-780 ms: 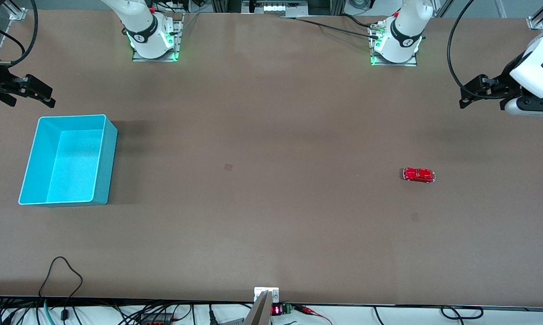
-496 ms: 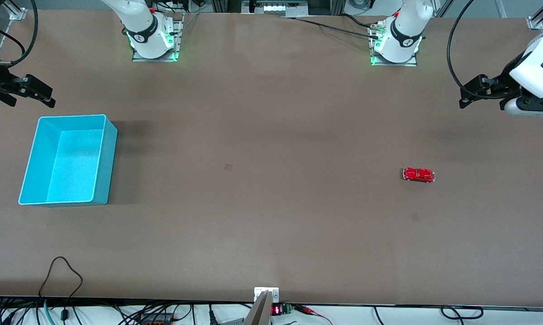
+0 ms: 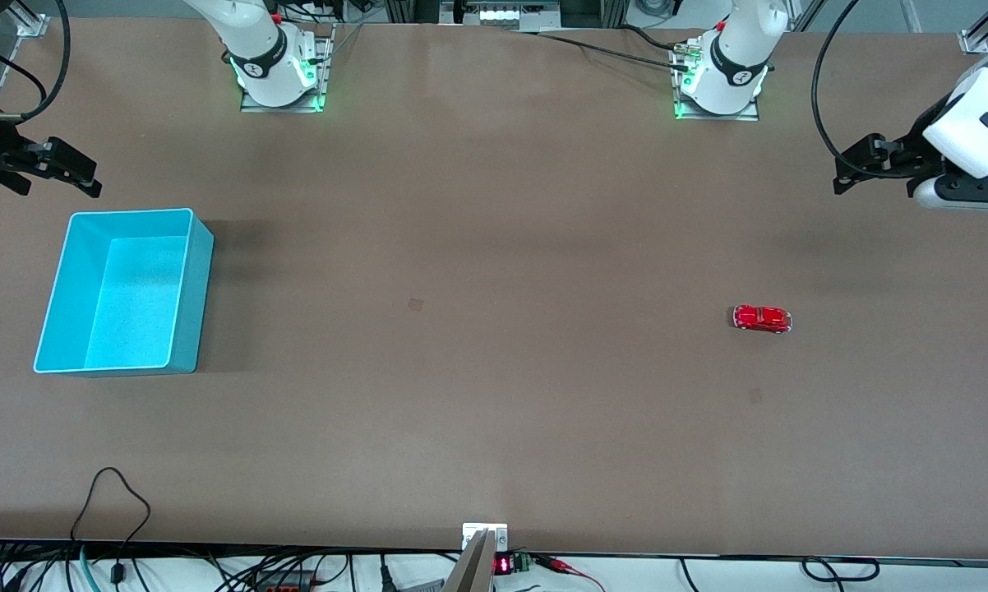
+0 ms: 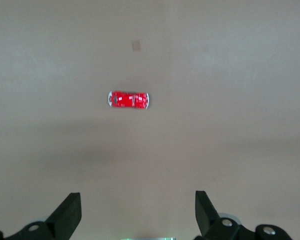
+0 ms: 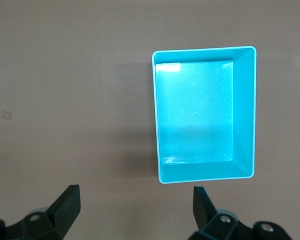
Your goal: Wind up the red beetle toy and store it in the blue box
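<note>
The tiny glossy red beetle toy point(image 3: 762, 319), a rounded car with silvery bumpers point(image 4: 129, 99), sits on its wheels on the bare counter point(image 3: 494, 370) toward the left arm's end. The light turquoise-blue rectangular plastic box point(image 3: 200, 296) with tall thin walls point(image 5: 245, 110) stands toward the right arm's end, at nine o'clock from the car and well apart. The left gripper point(image 3: 860, 168) hangs over the counter at one o'clock from the car, jaws spread wide and holding nothing. The right gripper point(image 3: 71, 174) waits at eleven o'clock from the box, jaws likewise wide and bare. The counter is matte brown; cables point(image 3: 116, 526) trail along its near edge.
</note>
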Tool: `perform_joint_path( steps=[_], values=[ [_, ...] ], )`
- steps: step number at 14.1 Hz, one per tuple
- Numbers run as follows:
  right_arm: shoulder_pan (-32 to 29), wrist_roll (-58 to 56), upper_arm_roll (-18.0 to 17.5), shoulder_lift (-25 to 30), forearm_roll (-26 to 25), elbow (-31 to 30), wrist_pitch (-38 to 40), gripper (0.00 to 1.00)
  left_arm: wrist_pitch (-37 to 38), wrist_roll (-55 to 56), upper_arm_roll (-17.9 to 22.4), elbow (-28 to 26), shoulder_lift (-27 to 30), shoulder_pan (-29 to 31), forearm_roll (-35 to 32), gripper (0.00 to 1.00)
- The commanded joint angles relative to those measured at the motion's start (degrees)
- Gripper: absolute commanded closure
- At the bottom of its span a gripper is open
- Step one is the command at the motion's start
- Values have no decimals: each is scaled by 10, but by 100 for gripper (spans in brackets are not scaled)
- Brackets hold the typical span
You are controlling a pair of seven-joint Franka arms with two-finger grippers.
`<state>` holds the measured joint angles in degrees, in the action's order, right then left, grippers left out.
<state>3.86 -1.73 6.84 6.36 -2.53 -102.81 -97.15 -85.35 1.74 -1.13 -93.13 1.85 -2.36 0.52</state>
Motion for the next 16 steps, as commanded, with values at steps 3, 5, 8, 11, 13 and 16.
perform_joint_path(
  steps=[3,5,8,11,13,16],
  values=[
    [-2,-3,-1,-3,1,8,-2,0,104,-11,-5,4,-29,-5,5,0],
    [-2,-3,-1,-3,2,7,-2,0,121,-23,-10,6,-51,-5,5,0],
    [-3,-3,-1,-3,1,7,-1,0,79,-139,-6,1,-87,1,-3,0],
    [-3,-3,-1,-4,1,7,-1,0,21,-267,-5,1,-113,2,-24,0],
    [-3,-3,-1,-4,2,7,-1,0,-3,-323,-9,0,-126,-2,-42,0],
    [-3,-3,-1,-4,1,7,-1,0,-86,-422,-10,-35,-134,-4,-58,0]
  ],
)
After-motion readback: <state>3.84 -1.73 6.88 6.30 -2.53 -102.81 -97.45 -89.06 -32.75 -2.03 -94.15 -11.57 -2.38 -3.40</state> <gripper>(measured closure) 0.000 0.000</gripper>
